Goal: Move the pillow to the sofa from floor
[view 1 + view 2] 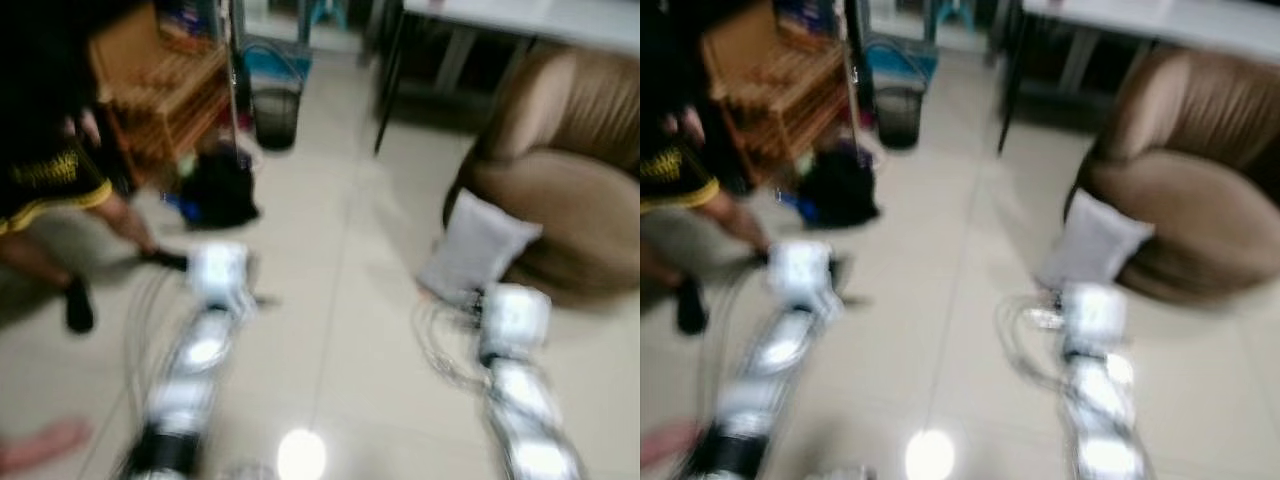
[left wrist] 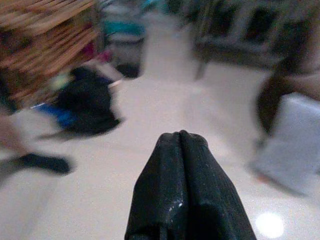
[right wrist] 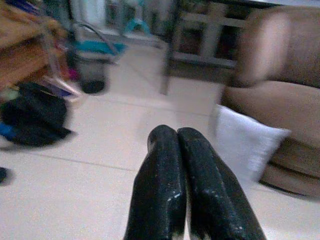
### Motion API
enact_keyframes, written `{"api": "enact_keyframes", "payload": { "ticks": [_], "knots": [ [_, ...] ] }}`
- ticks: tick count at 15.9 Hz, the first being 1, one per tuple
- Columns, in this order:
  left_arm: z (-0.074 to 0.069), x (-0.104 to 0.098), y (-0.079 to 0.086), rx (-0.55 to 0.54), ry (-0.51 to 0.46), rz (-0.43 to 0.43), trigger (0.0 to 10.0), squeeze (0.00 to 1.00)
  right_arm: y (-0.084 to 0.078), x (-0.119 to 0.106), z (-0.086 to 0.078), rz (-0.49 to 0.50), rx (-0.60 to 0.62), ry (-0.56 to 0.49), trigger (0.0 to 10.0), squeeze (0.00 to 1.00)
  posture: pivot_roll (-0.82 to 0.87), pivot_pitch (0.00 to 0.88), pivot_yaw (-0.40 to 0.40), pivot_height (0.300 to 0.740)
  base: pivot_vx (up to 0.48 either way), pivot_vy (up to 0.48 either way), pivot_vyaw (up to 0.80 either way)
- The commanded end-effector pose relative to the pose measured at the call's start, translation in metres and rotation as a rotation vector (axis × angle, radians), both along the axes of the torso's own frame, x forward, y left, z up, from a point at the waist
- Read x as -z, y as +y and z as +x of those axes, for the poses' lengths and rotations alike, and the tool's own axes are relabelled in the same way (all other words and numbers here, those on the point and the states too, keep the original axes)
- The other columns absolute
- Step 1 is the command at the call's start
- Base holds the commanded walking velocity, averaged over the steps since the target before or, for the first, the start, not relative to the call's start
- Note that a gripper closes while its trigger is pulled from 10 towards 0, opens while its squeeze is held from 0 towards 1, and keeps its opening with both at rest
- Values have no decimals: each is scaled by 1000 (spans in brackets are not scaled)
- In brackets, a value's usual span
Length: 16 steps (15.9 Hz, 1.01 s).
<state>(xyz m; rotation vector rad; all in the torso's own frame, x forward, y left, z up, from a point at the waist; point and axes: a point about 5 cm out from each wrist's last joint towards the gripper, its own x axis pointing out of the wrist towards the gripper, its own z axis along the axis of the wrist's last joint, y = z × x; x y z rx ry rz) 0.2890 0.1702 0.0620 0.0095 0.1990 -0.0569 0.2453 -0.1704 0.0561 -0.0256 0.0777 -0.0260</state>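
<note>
A pale grey pillow (image 1: pixel 478 245) stands on the tiled floor, leaning against the front of a brown sofa (image 1: pixel 575 170). Both show again in the right wrist view, the pillow (image 3: pixel 247 142) low against the sofa (image 3: pixel 287 75). My right gripper (image 3: pixel 176 132) is shut with nothing in it, held short of the pillow and a little to its left. My left gripper (image 2: pixel 180 137) is shut and empty too, out over bare floor with the pillow (image 2: pixel 295 145) off to one side. Both silver arms reach forward in the blurred eye views.
A person in black shorts (image 1: pixel 50 180) stands at the left, a bare foot (image 1: pixel 40 445) nearer me. A black bag (image 1: pixel 215 190), a wooden shelf (image 1: pixel 160 90) and a dark bin (image 1: pixel 275 115) lie beyond. A table (image 1: pixel 540 20) stands behind the sofa.
</note>
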Motion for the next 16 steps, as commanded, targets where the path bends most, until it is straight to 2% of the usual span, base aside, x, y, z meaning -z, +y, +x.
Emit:
{"api": "enact_keyframes", "payload": {
  "ticks": [1,6,9,10,13,16],
  "knots": [
    [3,-6,-16,47,-23,-22,10000,0,-15,1,-4,-28,32,12,10000,0,-34,59,-58,740,416,240,594],
    [3,-6,-17,49,-21,-18,10000,0,-13,2,-4,-27,13,22,10000,0,-30,61,-62,740,415,240,566],
    [2,-5,-18,58,-17,-17,10000,0,-13,3,-4,-36,20,32,10000,0,-31,59,-64,740,416,80,567],
    [2,-4,-19,60,-15,-11,10000,0,-14,4,-4,-43,28,38,10000,0,-31,57,-62,740,0,0,656],
    [3,-4,-16,38,-16,-27,10000,0,-26,9,-12,-55,67,59,10000,0,-38,57,-61,740,0,0,-154],
    [6,-4,-17,23,-11,1,10000,0,-26,11,-11,-46,75,68,10000,0,-38,59,-62,740,0,0,-800]
  ]
}}
